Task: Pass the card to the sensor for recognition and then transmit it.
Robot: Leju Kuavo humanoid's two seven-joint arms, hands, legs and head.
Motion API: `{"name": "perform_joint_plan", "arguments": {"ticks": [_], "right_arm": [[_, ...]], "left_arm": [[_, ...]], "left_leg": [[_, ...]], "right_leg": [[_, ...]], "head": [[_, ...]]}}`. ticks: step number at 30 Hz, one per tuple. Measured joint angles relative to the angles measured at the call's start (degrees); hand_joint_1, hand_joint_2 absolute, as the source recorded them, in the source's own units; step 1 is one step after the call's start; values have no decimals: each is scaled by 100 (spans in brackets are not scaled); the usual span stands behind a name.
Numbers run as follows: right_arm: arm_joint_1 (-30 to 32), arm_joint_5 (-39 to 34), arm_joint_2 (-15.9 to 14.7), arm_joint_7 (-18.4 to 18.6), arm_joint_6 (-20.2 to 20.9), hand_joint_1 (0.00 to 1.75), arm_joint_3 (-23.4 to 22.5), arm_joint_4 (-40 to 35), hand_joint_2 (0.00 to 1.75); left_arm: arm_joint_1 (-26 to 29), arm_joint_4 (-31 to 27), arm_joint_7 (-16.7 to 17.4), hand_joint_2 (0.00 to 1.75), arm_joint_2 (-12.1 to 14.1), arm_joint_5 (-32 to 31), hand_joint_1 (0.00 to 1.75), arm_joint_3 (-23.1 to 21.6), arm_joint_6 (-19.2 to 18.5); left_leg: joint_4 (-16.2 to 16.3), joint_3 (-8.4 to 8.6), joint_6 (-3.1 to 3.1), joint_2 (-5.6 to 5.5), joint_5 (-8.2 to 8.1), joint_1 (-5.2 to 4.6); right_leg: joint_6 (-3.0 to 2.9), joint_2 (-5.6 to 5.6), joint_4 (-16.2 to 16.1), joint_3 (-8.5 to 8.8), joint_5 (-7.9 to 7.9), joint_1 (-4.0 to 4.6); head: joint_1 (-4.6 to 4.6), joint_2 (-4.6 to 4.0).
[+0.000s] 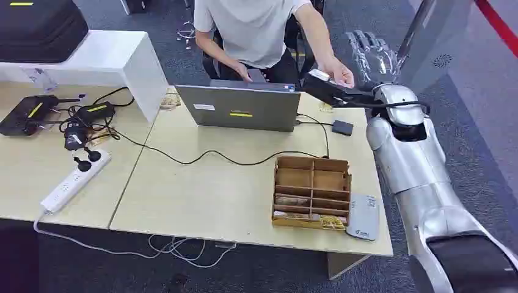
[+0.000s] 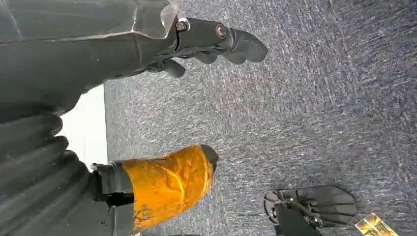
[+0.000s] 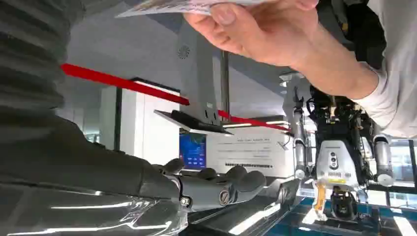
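Note:
A seated person's hand (image 1: 341, 75) holds the white card (image 1: 318, 74) at the table's far right edge, just left of my right hand (image 1: 333, 93). In the right wrist view the person's fingers (image 3: 255, 29) pinch the card (image 3: 187, 6), while my right hand's fingers (image 3: 216, 184) lie stretched out apart from it with nothing in them. A small black sensor box (image 1: 342, 127) on a cable lies on the table below that hand. My left hand (image 2: 216, 39) hangs over grey carpet, fingers spread and holding nothing.
A grey laptop (image 1: 241, 107) stands in front of the person. A brown compartment box (image 1: 311, 190) and a flat grey device (image 1: 363, 217) sit at the near right of the table (image 1: 214, 195). Cables, a power strip (image 1: 73, 181) and adapters lie left. My own grey right hand (image 1: 369, 54) stands behind.

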Motion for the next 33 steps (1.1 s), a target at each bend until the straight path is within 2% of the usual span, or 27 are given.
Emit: {"name": "perform_joint_plan", "arguments": {"ticks": [6,7,8,33], "right_arm": [[1,-88,0,55,-59,0,103,46,175],[0,-101,0,55,-85,10,114,63,175],[0,-105,-2,55,-105,175,127,79,175],[-31,-313,-2,-22,-317,175,280,236,175]], "left_arm": [[0,4,48,175,-2,-13,0,4,-7],[0,4,52,175,-2,-13,0,6,-7],[-1,4,53,175,-2,-15,0,7,-7],[-4,13,87,175,-4,-26,0,63,-72]], "left_leg": [[1,1,0,1,0,-1],[2,1,0,1,0,-1],[2,1,0,1,0,-1],[2,0,0,1,-1,0]], "right_leg": [[0,1,0,0,1,-1],[0,1,0,0,1,-1],[0,1,0,0,1,-1],[0,2,-1,0,0,0]], "head": [[0,0],[0,0],[0,0],[0,0]]}}
